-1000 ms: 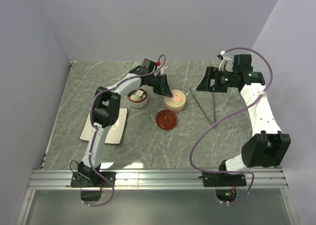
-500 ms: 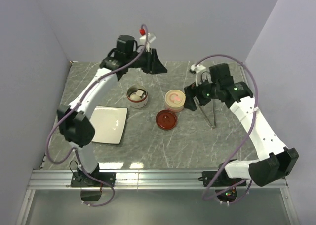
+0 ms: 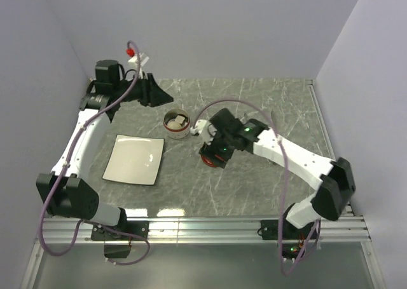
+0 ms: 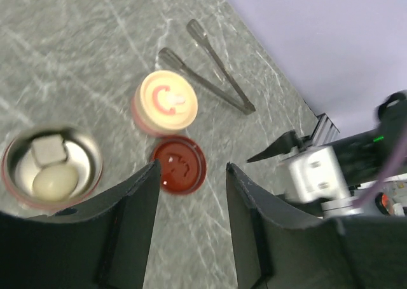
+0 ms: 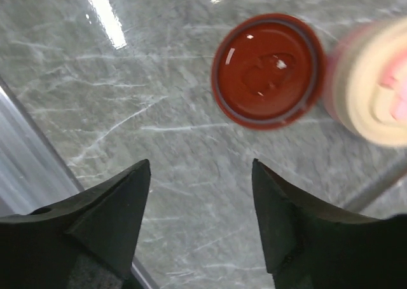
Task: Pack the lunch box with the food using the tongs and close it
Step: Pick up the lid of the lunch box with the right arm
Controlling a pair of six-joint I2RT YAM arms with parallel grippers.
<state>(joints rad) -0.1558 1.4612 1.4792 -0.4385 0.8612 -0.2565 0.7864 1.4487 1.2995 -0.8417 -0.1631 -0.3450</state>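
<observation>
The lunch box lies in parts. A steel-lined bowl (image 3: 177, 123) (image 4: 89, 150) holds food: a white egg-like ball (image 4: 54, 181) and a pale cube (image 4: 49, 150). A cream tier (image 4: 165, 101) (image 5: 375, 86) holds a pink-and-white piece. The red lid (image 4: 178, 164) (image 5: 267, 70) lies flat beside it. The silver tongs (image 4: 210, 82) rest on the table beyond the cream tier, hidden under my right arm in the top view. My left gripper (image 3: 166, 99) (image 4: 192, 167) hangs open and empty, high at the back left. My right gripper (image 3: 213, 154) (image 5: 200, 163) is open and empty, well above the table beside the red lid.
A white square plate (image 3: 133, 160) lies bare at the left front. Grey walls close in the table at the back and both sides. A metal rail (image 3: 203, 228) runs along the near edge.
The left arm swung up and back to the far left, its jaws widening. The right arm swept from the right side to the centre over the red lid, its jaws narrowing a little.
</observation>
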